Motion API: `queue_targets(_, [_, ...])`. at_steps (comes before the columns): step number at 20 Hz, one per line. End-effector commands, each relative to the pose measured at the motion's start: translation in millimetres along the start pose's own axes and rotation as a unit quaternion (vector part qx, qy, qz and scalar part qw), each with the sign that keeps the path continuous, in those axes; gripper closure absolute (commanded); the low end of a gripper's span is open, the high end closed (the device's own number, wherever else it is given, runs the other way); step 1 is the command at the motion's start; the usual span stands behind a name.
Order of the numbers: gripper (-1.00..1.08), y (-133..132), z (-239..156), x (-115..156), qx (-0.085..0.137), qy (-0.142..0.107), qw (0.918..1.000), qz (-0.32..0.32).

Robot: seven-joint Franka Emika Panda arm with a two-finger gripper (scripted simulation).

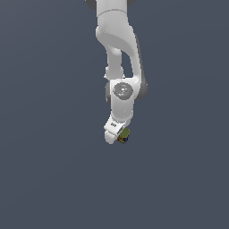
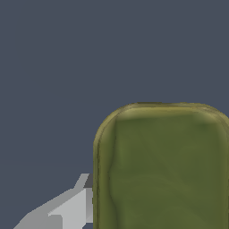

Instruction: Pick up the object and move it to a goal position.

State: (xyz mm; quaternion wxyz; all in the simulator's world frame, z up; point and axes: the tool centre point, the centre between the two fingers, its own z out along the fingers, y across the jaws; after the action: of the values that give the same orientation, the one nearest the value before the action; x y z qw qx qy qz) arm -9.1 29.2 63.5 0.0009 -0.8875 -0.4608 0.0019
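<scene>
**Box tucked right at the gripper tip**

We see the box [image 1: 124, 135] sitting at the gripper [image 1: 117, 137], on the exterior view's right of its white tip. Up close its olive top [image 2: 163, 167] touches one grey finger [image 2: 74, 206]. Clamped or not, we can't tell. Plain floor [image 1: 44, 179] all round, loads of room.

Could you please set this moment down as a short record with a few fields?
arm: one white arm reaching down from the top of the exterior view
gripper: gripper right at the box; open or shut cannot be told
object: small box, olive-green top, fills much of the wrist view
finger: one grey finger beside the box
surface: plain grey-blue floor
</scene>
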Motion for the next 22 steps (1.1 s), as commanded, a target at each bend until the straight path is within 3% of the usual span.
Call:
queue_targets(1, [1.08, 1, -6, -13, -0.002, 0.001, 1.0000, 0.001])
queue_targets(16, [1.08, -6, -42, -152, -0.002, 0.001, 1.0000, 0.001])
queue_targets(22, [1.08, -6, -53, -193, -0.002, 0.001, 1.0000, 0.001])
